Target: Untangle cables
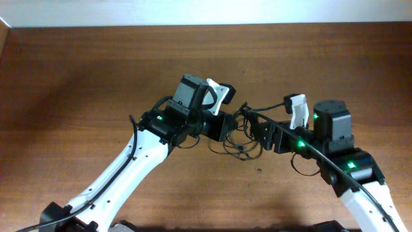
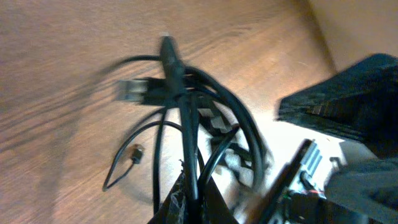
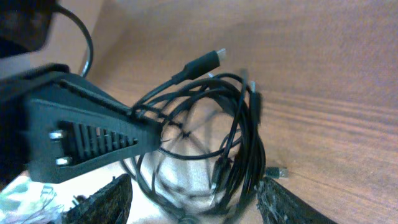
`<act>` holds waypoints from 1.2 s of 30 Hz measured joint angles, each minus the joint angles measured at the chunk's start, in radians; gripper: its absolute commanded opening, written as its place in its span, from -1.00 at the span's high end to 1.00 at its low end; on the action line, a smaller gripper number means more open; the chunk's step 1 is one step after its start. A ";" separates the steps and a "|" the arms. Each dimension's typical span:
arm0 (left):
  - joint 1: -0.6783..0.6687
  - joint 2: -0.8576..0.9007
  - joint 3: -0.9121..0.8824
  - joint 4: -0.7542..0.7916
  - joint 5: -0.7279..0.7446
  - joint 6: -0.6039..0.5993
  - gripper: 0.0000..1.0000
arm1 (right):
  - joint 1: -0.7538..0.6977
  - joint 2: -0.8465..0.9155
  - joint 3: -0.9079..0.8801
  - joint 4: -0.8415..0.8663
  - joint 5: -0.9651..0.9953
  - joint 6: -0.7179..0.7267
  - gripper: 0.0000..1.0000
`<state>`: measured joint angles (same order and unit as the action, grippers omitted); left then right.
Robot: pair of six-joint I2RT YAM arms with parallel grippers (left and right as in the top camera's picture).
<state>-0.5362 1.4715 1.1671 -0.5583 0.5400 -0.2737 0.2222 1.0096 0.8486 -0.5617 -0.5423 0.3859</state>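
Note:
The cables (image 1: pixel 239 138) are a tangle of thin black wires between my two grippers at the table's middle. My left gripper (image 1: pixel 229 126) is shut on a few strands, which rise out of its jaws (image 2: pixel 193 205) in the left wrist view as a bundle (image 2: pixel 186 106). My right gripper (image 1: pixel 259 133) is open. In the right wrist view its fingers (image 3: pixel 193 208) stand wide apart on either side of the hanging loops (image 3: pixel 239 143). A plug end (image 3: pixel 205 62) sticks out at the top, and a small metallic tip (image 3: pixel 278 171) hangs above the wood.
The brown wooden table (image 1: pixel 96 71) lies all around. The left gripper's black ribbed finger (image 3: pixel 81 140) fills the left of the right wrist view. A loose plug tip (image 2: pixel 134 152) hangs above the wood. A pale wall edge (image 1: pixel 193 13) runs along the far side.

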 measured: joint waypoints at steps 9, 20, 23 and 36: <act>0.000 0.000 0.000 -0.002 0.010 -0.166 1.00 | 0.000 0.103 0.006 0.008 -0.076 -0.008 -0.18; 0.000 0.000 0.000 -0.002 -0.059 -0.330 1.00 | 0.000 -0.056 0.006 0.032 -0.176 -0.006 -0.13; 0.000 0.000 0.000 -0.002 -0.031 -0.355 1.00 | 0.000 0.050 0.006 0.042 -0.131 -0.027 -0.12; -0.003 0.000 0.003 -0.094 -0.237 -0.306 1.00 | -0.061 0.153 0.006 0.180 -0.398 -0.052 0.91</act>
<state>-0.5392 1.4715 1.1702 -0.6521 0.3031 -0.5797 0.1612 1.1622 0.8543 -0.3813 -0.9401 0.3336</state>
